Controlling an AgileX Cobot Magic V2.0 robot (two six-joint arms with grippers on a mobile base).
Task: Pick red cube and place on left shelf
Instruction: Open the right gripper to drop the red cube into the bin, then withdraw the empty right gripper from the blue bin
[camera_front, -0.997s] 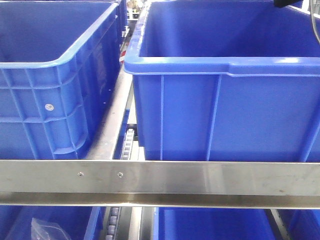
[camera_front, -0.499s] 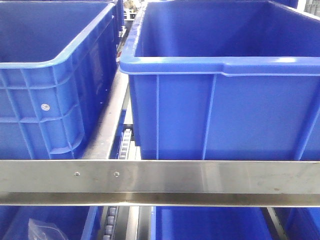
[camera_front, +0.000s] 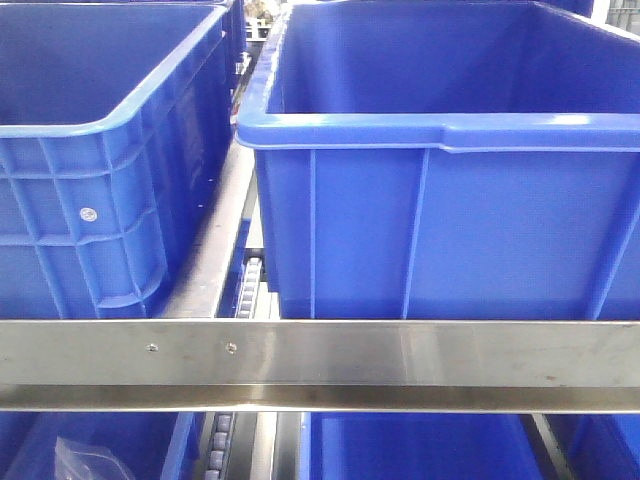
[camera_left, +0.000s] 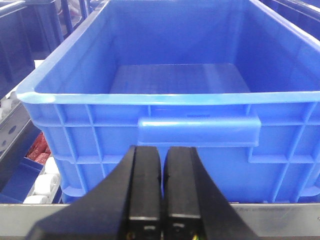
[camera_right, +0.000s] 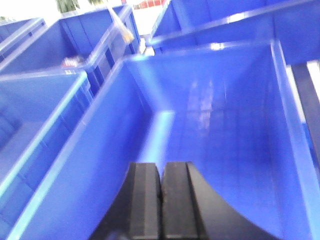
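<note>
The red cube is out of view in every frame. The shelf's brushed steel front rail (camera_front: 400, 352), with two small screws, runs across the front view, and roller tracks (camera_front: 248, 290) show behind it. The same rail (camera_left: 280, 220) appears low in the left wrist view. My left gripper (camera_left: 162, 150) is shut with nothing in it, hanging in front of a dark blue crate (camera_left: 200, 130) near its handle lip. My right gripper (camera_right: 161, 166) is shut and empty, above the inside of another blue crate (camera_right: 210, 125). That view is blurred.
Two large blue ribbed crates (camera_front: 90, 200) (camera_front: 450, 220) stand side by side on the rack, with more blue bins (camera_front: 420, 445) on the level below. Clear plastic wrap (camera_front: 85, 458) lies at the lower left. A reddish patch (camera_left: 39, 149) shows beside white rollers (camera_left: 42, 184).
The front view has shifted, so the crates sit slightly further left in frame. A dark shape at the top right corner one second ago is gone.
</note>
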